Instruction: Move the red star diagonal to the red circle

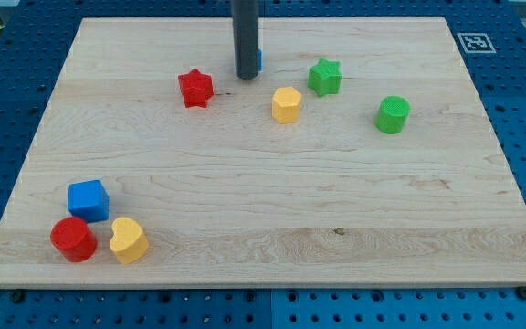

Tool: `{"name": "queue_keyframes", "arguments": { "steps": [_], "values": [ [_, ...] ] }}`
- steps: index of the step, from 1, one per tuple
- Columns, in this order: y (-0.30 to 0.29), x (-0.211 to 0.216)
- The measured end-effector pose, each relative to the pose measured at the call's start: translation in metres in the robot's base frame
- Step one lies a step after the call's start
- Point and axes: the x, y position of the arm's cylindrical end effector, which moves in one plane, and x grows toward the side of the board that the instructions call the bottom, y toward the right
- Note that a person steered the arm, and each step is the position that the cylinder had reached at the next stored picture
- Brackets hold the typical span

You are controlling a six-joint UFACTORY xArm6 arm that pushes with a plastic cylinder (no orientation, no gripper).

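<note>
The red star (195, 89) lies in the upper middle of the wooden board (272, 247). The red circle (73, 238) sits at the board's lower left corner, touching or nearly touching a blue cube (89, 199) above it and a yellow heart (128, 240) to its right. My tip (247, 75) is down on the board a short way to the right of the red star and slightly above it, not touching it. A blue block (258, 60) is mostly hidden behind the rod; only a sliver shows.
A yellow hexagon block (286, 104) lies right of my tip and a little lower. A green star (324, 77) lies further right. A green cylinder (393, 114) sits toward the right. A tag marker (474, 42) is at the board's top right corner.
</note>
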Motion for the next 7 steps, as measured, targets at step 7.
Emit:
{"name": "queue_keyframes", "arguments": {
  "steps": [7],
  "values": [
    [-0.090,0.095]
  ]
}}
